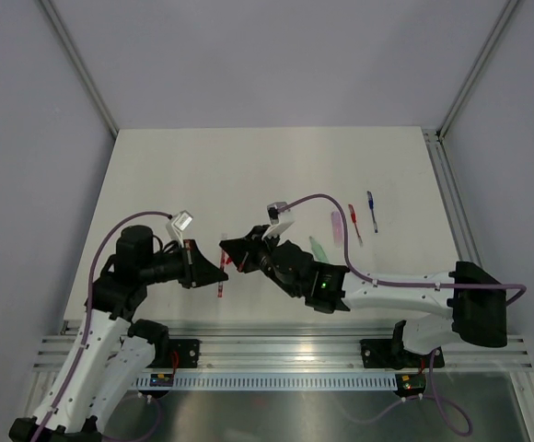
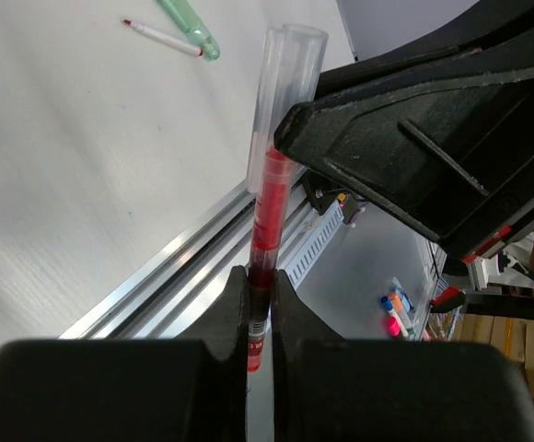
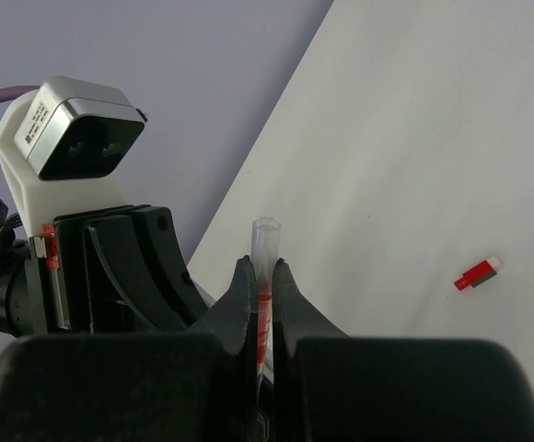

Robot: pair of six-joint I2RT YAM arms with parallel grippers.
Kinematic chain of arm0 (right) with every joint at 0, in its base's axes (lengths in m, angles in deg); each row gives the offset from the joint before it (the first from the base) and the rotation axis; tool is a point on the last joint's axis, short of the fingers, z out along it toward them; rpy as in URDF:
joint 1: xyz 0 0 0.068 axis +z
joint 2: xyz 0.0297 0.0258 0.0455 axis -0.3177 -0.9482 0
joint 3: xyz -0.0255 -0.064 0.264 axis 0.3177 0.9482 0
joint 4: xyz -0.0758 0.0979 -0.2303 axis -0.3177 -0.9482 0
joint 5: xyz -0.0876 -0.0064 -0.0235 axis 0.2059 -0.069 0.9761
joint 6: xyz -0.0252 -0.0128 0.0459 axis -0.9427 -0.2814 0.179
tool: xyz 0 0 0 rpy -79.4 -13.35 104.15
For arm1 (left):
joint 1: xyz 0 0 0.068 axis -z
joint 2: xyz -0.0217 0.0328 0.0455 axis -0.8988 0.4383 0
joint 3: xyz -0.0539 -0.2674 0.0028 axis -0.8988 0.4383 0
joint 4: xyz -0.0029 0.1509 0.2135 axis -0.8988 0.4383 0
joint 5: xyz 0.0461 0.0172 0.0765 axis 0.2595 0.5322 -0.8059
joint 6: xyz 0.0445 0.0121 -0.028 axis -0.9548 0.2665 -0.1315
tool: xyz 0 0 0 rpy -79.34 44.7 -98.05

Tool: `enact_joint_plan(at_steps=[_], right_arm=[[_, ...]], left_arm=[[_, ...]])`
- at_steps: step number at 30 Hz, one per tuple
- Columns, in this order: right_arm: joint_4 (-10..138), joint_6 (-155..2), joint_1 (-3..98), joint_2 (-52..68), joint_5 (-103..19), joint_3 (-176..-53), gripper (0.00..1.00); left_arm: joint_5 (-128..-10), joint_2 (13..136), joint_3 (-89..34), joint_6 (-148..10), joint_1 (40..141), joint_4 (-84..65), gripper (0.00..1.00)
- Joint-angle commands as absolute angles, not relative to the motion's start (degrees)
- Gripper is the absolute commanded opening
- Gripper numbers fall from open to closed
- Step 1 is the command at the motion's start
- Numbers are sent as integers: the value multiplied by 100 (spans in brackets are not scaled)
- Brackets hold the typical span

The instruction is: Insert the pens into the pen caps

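**Item: red pen point(image 2: 269, 198).** Thin stick with a red lower length and a clear tubular upper end. It is held off the bench point(image 1: 203, 175) between the two arms, near the bench's front edge. In the top view it shows as a short red streak below the spot where the two arms meet.

**Left tool point(image 2: 260, 285).** Fingers together, clamped on the lower red part of the pen. A short stub of pen sticks out behind the grip.

**Right tool point(image 3: 260, 272).** Fingers together, clamped on the same pen nearer its clear end. The open clear tip stands just past the fingertips. In the left wrist view its black body crosses the pen from the right.

**Loose pens, on the bench to the right of the arms:**
- pale green pen point(image 1: 318, 247), the thickest, nearest the right arm;
- pink pen point(image 1: 337, 226), just beyond it;
- second red pen point(image 1: 353, 222), further right;
- blue pen point(image 1: 372, 211), furthest right.

**Red cap point(image 3: 477, 273).** Small stubby red piece with a pale end, lying alone on the bench, well apart from the held pen.
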State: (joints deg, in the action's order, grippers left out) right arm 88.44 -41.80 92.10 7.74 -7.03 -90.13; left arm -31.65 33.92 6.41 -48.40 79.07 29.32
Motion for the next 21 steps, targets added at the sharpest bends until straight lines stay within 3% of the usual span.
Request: enact_joint_plan(at_steps=[1,6,12,21], right_arm=[[6601,-4466,9913,874,-2289,-8843,0],[6636,-4642,9166,857,-2491,-9352,0],[6716,-4642,8095,769,-2729,-9897,0],[6505,-4739,6942,418,-2860,-10399,0]], left_arm=[[-4151,3254,666,-4474,7631,-133,0],[-4069,2832,1476,-4402,7657,104,2],[-3499,3016,1564,-4455,7684,263,38],[-3296,3139,1345,-4823,7719,753,67]])
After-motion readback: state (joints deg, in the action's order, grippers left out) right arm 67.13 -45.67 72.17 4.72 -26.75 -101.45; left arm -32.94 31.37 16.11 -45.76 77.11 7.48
